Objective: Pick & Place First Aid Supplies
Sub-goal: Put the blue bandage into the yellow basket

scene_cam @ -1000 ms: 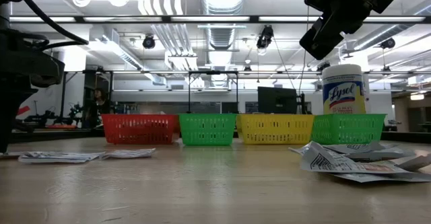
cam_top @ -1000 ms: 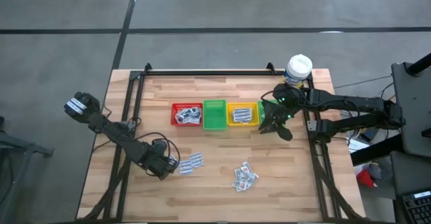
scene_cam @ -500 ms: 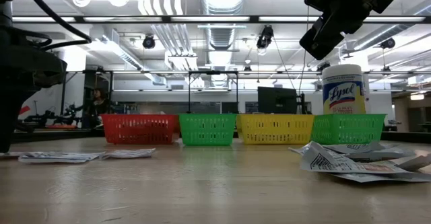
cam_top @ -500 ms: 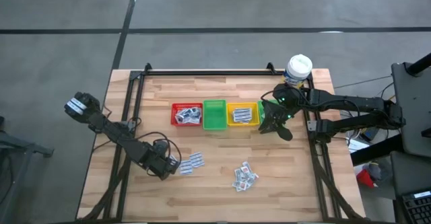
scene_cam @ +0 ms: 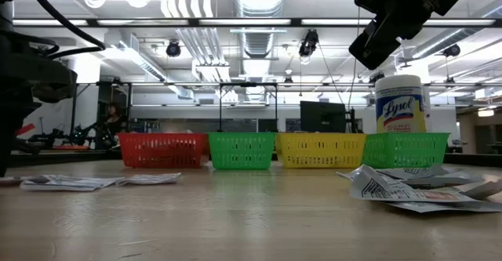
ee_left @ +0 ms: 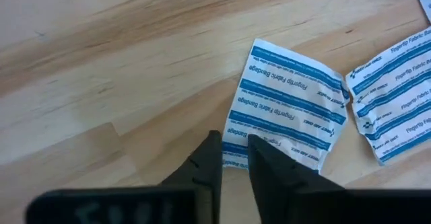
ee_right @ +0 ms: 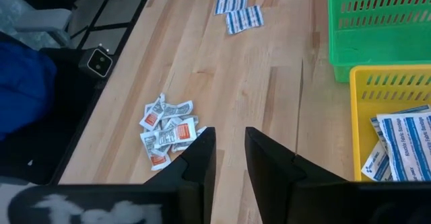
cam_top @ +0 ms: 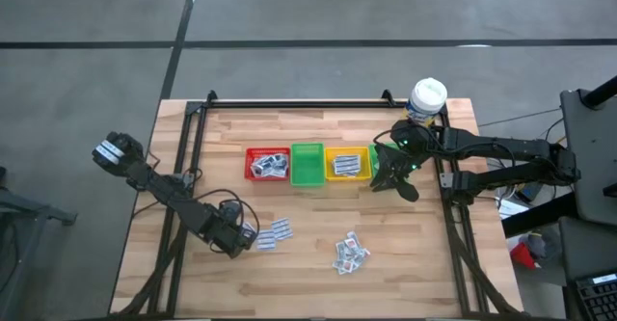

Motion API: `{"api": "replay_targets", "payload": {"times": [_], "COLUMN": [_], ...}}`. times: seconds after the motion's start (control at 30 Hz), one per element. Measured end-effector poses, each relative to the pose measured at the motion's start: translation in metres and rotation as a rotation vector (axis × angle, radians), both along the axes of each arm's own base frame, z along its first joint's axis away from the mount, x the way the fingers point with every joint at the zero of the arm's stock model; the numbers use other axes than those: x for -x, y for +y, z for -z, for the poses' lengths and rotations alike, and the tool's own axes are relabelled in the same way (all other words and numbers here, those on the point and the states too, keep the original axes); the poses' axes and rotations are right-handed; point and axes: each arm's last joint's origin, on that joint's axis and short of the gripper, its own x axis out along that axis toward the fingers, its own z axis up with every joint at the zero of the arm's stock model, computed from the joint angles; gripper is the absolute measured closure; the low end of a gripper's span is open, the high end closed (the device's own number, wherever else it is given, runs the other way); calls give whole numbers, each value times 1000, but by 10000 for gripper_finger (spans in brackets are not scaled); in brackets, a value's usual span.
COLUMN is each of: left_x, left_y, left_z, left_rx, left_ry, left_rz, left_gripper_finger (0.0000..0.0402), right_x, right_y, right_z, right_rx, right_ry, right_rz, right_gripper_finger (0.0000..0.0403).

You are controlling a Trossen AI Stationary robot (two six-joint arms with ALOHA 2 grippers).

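The left gripper (ee_left: pixel 234 158) fingers are closing on the near edge of a blue-striped bandage packet (ee_left: pixel 286 118) lying flat on the table (ee_left: pixel 101 62); other packets (ee_left: pixel 394 89) lie just beyond. Once they grip, lift vertically, confirming only one packet rises. The right gripper (ee_right: pixel 229 158) waits with nothing held, fingers slightly parted, above the table beside the yellow bin (ee_right: pixel 390 89).

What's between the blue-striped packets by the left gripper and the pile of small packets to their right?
Bare wood only, per the high view: nothing lies between the blue-striped packets and the pile.
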Motion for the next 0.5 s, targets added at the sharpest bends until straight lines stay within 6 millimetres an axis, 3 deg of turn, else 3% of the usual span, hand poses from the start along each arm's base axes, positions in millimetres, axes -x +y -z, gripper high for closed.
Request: {"api": "replay_targets", "payload": {"times": [0.2, 0.5], "left_x": [0, 1], "left_y": [0, 1], "left_z": [0, -7], "left_rx": [-10, -19], "left_ry": [-6, -12], "left_rz": [37, 111], "left_gripper_finger": [396, 401], "right_x": [0, 0], "right_y": [0, 0], "right_z": [0, 0], "right_rx": [0, 0], "right_ry": [0, 0], "right_rz": [0, 0], "right_gripper_finger": [335, 322]}}
